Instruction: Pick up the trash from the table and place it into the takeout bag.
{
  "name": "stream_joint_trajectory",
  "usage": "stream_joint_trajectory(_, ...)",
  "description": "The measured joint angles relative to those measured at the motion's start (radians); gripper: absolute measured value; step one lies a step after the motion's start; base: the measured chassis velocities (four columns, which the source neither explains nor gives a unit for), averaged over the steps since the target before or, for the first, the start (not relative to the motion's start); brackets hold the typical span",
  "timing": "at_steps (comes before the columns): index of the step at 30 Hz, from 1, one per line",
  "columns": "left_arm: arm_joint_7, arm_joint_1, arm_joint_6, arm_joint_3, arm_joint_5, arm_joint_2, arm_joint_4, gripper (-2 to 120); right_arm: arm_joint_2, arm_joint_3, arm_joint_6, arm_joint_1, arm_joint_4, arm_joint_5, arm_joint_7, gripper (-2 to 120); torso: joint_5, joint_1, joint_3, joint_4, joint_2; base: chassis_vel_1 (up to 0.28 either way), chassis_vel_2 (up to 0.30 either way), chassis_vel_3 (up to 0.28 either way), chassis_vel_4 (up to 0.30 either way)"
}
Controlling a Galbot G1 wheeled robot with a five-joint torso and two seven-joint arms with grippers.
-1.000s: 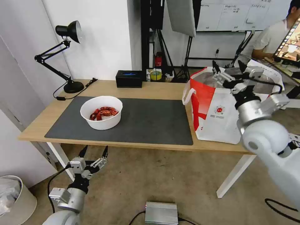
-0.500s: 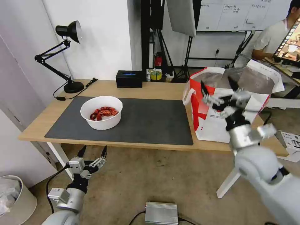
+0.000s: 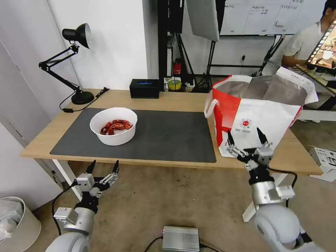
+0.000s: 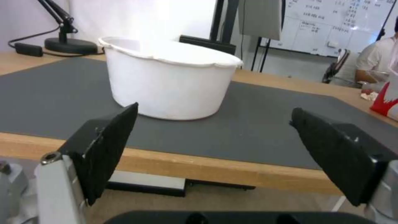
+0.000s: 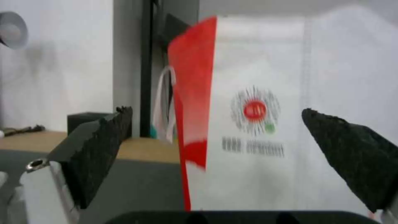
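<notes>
one piece of trash is seen on the table (image 3: 168, 99): a white round bowl of red scraps (image 3: 113, 126), set upright on the dark grey mat (image 3: 168, 136). the left gripper (image 3: 104, 167) is held just in front of the tabletop's near edge and a little above it, its fingers spread wide apart and pointing up, with nothing between them. from that gripper the bowl lies ahead, almost straight on and only slightly toward the robot's right. in the left wrist view the bowl (image 4: 170, 84) is framed between the two black pads (image 4: 110, 146), nearer the one than the other, and is well apart from both.

the right gripper (image 3: 246, 137) is also held open and empty, just in front of the takeout bag's (image 3: 259, 122) logo face, well above the table edge. in the right wrist view the bag (image 5: 265, 130) with its round red logo is seen between the parted fingers, close ahead. from this gripper the bowl lies far across toward the robot's left, with most of the mat in between.

the left arm is therefore judged the nearer one for the bowl, by a clear margin. being round, the bowl offers no long axis to line up with; what matters is judged to be its width against the open span, so a hold on the rim or wall may be called for. the bag stands open-topped at the far right of the table, well apart from the bowl, so a long carry across the mat is to be expected. spilling of scraps if the bowl is tilted is a risk.
</notes>
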Motion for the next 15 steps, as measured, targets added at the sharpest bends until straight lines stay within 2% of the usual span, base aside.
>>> stream_joint_trajectory(6, 0.001, -0.002, 0.002, 0.008, -0.002, 0.004, -0.001, 100, 0.076, 0.005, -0.002, -0.066, -0.019, -0.059, 0.002, 100, 0.0001, 0.0, 0.0, 0.0, 0.0, 0.0, 0.0, 0.0, 0.0)
stream_joint_trajectory(15, 0.001, -0.006, 0.002, 0.016, -0.004, 0.009, -0.001, 100, 0.11, -0.028, -0.065, -0.122, 0.017, -0.08, -0.005, 100, 0.0001, 0.0, 0.0, 0.0, 0.0, 0.0, 0.0, 0.0, 0.0)
